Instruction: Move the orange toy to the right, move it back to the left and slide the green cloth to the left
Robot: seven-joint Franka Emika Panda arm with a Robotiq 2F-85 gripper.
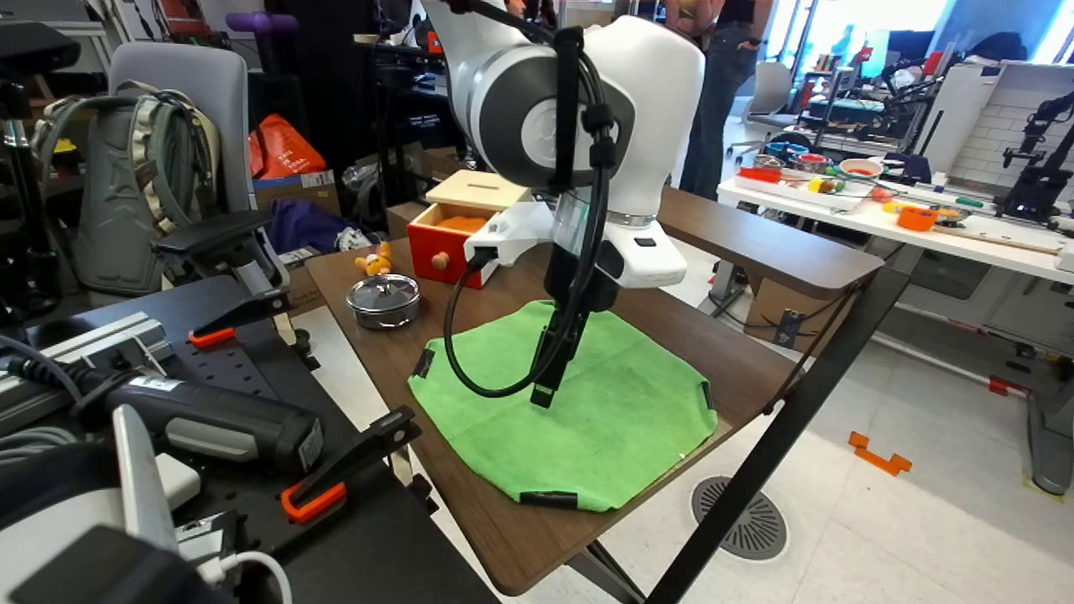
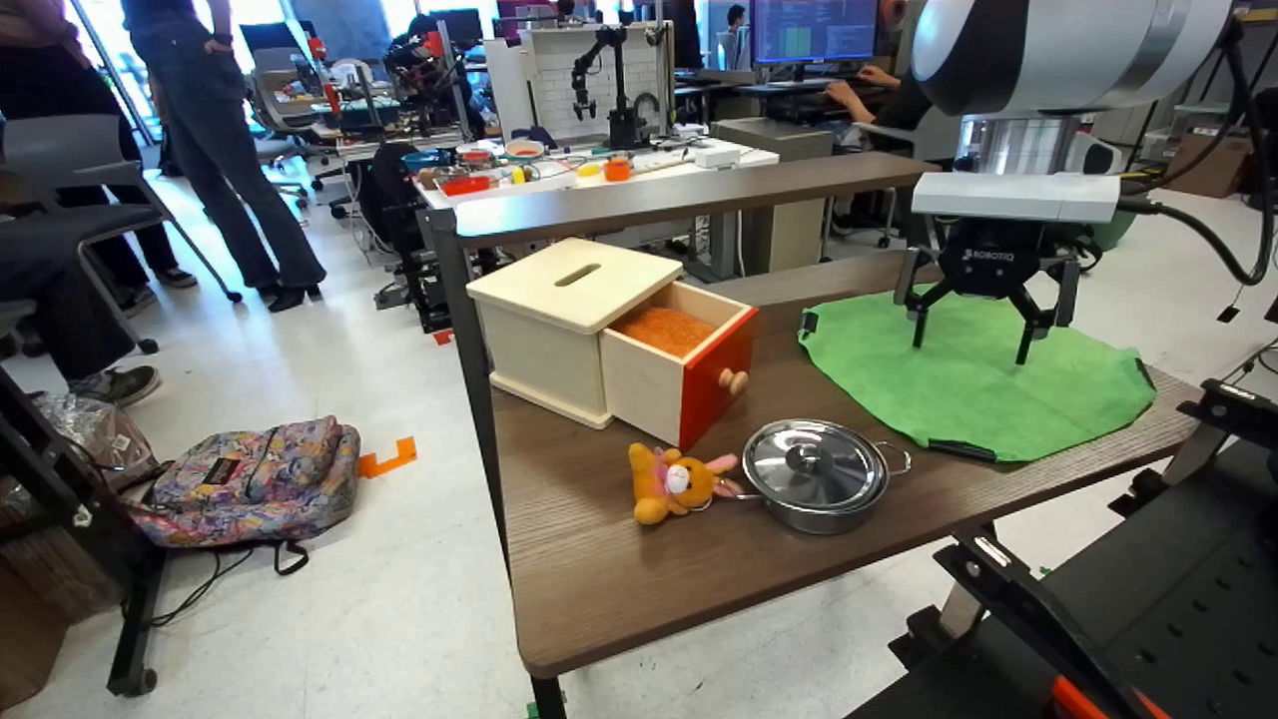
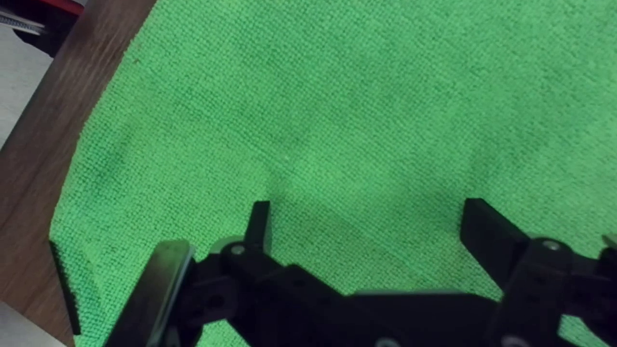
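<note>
The orange toy is a small orange plush animal with pink ears. It lies on the brown table beside a lidded metal pot, in both exterior views (image 1: 374, 260) (image 2: 654, 489). The green cloth (image 1: 495, 445) lies nearly flat, with black pieces along some edges; it also shows in the other exterior view (image 2: 889, 399) and fills most of the wrist view (image 3: 337, 96). My gripper (image 2: 970, 353) is open and empty, fingers pointing down over the cloth. In the wrist view its fingertips (image 3: 368, 201) are wide apart with only cloth behind them. I cannot tell whether they touch it.
A pale wooden box (image 2: 544, 350) with its red-fronted drawer (image 2: 714, 379) pulled open stands behind the toy; orange material shows inside. The metal pot (image 2: 814, 479) sits between toy and cloth. A raised wooden shelf (image 2: 689, 205) runs along one table side. The table edge (image 3: 29, 115) is near the cloth.
</note>
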